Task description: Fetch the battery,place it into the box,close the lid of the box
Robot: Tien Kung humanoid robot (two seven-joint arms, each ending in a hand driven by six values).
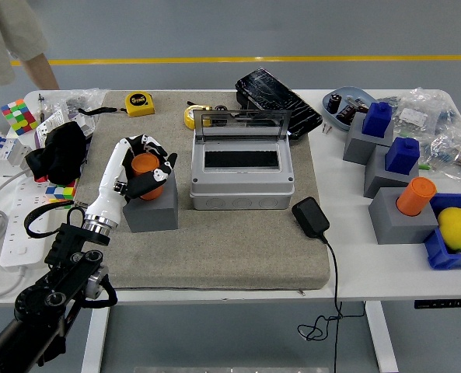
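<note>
The box [242, 172] sits at the mat's centre with its clear lid [242, 123] raised at twelve o'clock; its recess looks dark and nothing can be made out inside. At nine o'clock from it, a grey block [150, 206] holds the orange battery [145, 169] upright in its socket, and the left hand [144, 171] is curled around the battery, gripping it. Should the battery be pulled out at a tilt, it could jam in the socket or the block could be dragged along; a loose grip could let it be dropped short of the box. The lid could be knocked shut by a careless approach.
</note>
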